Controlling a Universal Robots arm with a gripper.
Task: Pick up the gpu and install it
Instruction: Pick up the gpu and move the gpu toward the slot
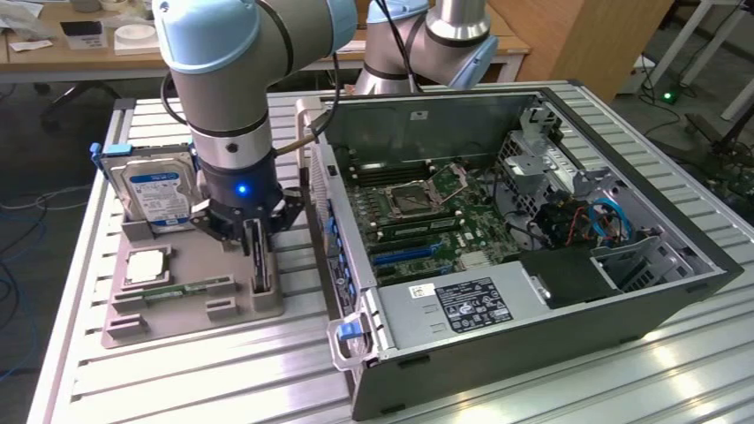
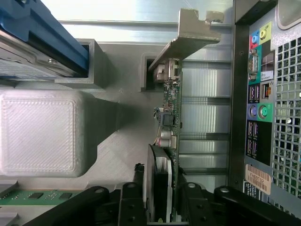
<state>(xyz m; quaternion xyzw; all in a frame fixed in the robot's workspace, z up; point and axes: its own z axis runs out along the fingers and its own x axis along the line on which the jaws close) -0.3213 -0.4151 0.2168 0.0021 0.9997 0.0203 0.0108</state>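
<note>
Surface: a slatted metal table [image 1: 212, 380] in a workshop, with desks behind it.
Layout: a grey holder [image 1: 177, 322] sits just beside the open computer case [image 1: 659, 291], on the exterior view's left.
Task thing: the gpu [image 1: 261, 265] [image 2: 171, 101] stands on its edge in a slot of the holder, with its bracket [image 2: 188, 40] at the far end of the slot.
Tool: the gripper [image 1: 253, 240] [image 2: 162, 207] is down over the card, and the fingers [image 2: 131, 202] seem to be clamped on its two faces.
Doing it well: I think the grip should stay square and flat on the board, and the card should stay upright so the bracket does not catch the slot wall.
Hidden: the lower edge of the card is inside the slot.
Cut off: the wrist view ends at the finger pads, so the exact contact is hard to confirm.
Hard to make out: I cannot tell which socket on the motherboard [image 1: 436, 230] is for the card.
</note>
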